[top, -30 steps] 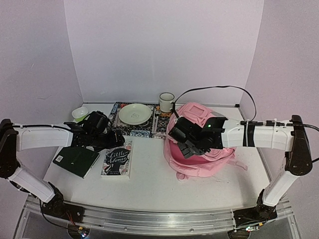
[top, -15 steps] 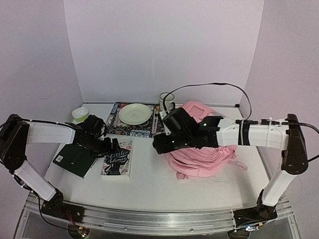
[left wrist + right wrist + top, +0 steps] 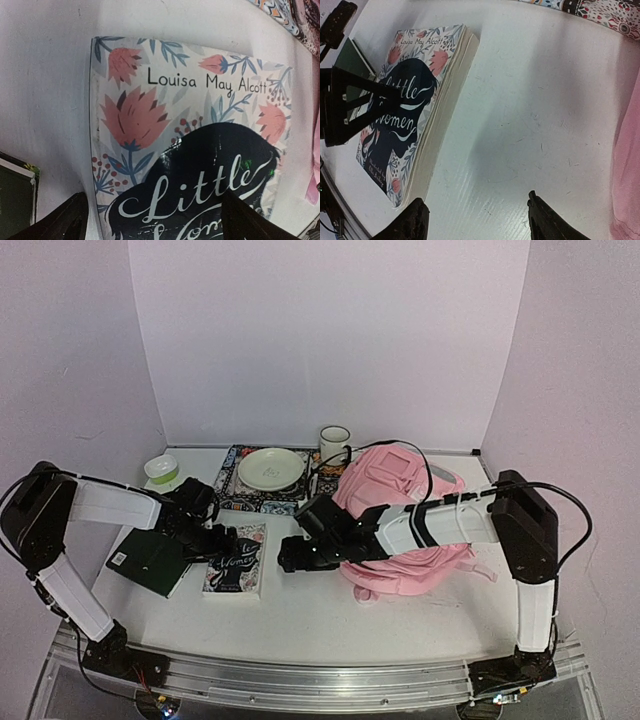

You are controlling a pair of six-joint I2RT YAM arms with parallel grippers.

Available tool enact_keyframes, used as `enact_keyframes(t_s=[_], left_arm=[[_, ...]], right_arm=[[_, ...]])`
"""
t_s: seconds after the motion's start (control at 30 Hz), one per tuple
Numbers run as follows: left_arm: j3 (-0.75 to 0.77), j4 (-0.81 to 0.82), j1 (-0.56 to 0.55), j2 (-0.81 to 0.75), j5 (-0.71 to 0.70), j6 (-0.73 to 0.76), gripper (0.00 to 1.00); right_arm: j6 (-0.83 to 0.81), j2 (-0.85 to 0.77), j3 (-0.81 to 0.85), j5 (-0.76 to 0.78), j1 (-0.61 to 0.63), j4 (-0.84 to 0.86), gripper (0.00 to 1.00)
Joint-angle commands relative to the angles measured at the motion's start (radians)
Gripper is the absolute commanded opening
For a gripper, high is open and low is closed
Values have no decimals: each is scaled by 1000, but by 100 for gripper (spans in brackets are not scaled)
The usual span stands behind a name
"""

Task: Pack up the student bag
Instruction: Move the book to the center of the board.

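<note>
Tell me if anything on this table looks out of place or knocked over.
Nothing spilled or damaged. Only the dark green book lies at a slant beside the straighter flowered book; the pink backpack lies slumped.

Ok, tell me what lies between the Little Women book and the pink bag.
Bare white table runs from the book to the bag, clear in the right wrist view. In the top view the right claw hangs above that stretch.

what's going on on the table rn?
Both arms are at the floral paperback "Little Women" book, lying flat on the white table. The left gripper hovers open over its cover; the right gripper, also open, hangs over bare table between the book and the large pink fabric backpack. Nothing is gripped; the book isn't packed yet.
</note>
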Motion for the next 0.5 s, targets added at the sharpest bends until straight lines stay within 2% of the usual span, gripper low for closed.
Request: enact_keyframes(t_s=[0.0, 0.27, 0.47], left_arm=[[-18, -41, -49, 46, 26, 21, 90], [-75, -40, -191, 11, 68, -37, 79], [-98, -16, -216, -76, 114, -92, 76]], right_arm=[[63, 20, 26, -15, 11, 41, 69], [113, 23, -39, -21, 30, 80, 69], [141, 40, -71, 5, 32, 90, 69]])
